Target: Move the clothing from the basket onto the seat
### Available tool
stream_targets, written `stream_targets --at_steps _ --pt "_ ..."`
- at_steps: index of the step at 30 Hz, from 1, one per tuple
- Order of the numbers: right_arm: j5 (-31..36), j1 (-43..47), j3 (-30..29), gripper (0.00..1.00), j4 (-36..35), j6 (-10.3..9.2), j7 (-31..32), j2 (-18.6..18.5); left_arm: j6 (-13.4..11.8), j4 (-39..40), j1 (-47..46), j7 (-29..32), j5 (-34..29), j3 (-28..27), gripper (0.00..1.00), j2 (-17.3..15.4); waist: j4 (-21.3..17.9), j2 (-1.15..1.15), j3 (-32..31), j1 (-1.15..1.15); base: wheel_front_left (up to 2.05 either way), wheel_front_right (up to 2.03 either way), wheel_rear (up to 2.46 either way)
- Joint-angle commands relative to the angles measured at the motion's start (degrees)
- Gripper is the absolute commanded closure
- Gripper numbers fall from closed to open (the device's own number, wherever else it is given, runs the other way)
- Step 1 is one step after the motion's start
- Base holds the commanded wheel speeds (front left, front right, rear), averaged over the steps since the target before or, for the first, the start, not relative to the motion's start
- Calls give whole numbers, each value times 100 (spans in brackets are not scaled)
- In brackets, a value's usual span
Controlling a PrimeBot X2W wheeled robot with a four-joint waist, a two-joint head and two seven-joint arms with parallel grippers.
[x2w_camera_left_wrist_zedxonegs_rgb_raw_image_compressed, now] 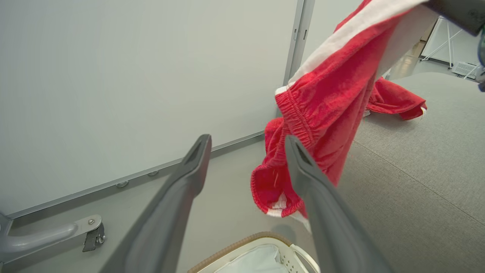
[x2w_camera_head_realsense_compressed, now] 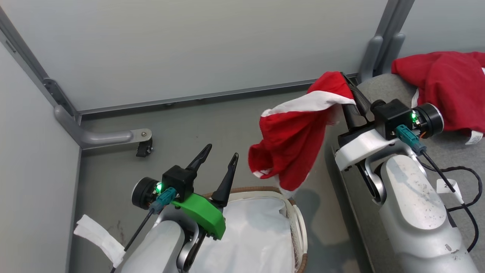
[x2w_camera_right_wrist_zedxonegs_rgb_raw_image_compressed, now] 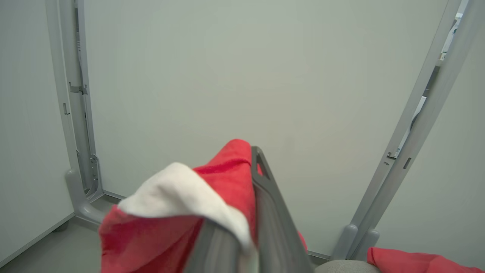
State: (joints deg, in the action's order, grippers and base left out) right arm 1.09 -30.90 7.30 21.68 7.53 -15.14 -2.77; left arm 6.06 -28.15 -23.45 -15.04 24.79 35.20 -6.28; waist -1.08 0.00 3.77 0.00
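A bright red soft garment with a broad white stripe hangs in the air between the basket and the seat. Its top fold is caught by the right gripper, whose jaws are pinching the cloth. The rest drapes down and to the left, with its lowest hem above the far rim of the basket.

The second red garment, with white trim and a small white label, lies crumpled on the large grey woven-fabric seat with rounded corners. It sits towards the seat's far end, well apart from the hanging one.

The small oval white perforated plastic basket with a brown woven rim stands on the floor just beside the seat, on its left. Inside it lies a plain white cloth liner. The left gripper hovers above the basket's left side with its jaws spread wide, pointing up towards the wall.

Around them is a smooth grey floor. Pale wall panels stand behind in grey metal frames, one ending in a castor foot. A black cable trails over the seat beside the right arm.
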Motion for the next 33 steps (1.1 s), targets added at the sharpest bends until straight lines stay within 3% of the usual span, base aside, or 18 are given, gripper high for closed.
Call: stream_targets --at_steps 1,9,16,22,28,33 --pt "-19 108 7 100 -16 -8 -1 -23 31 29 119 -19 -63 -96 0 12 -60 0 -19 0 0 0 0" --pt "273 135 -151 100 -107 -8 -1 -22 78 141 493 -20 -436 -469 0 125 -536 0 17 0 0 0 0" --pt "588 292 -432 100 -162 -8 -1 -21 121 207 637 -20 -720 -614 0 229 -1413 0 219 0 0 0 0" --pt "660 339 -651 100 -198 -8 -1 -19 141 263 523 -20 -849 -506 0 275 -1912 0 366 0 0 0 0" --pt "637 289 -743 100 -246 -8 -1 -18 150 326 363 -20 -882 -292 0 301 -2104 0 531 0 0 0 0" --pt "770 18 -817 100 -228 -8 0 -16 151 427 206 -20 -885 -112 0 306 -2010 0 737 0 0 0 0"
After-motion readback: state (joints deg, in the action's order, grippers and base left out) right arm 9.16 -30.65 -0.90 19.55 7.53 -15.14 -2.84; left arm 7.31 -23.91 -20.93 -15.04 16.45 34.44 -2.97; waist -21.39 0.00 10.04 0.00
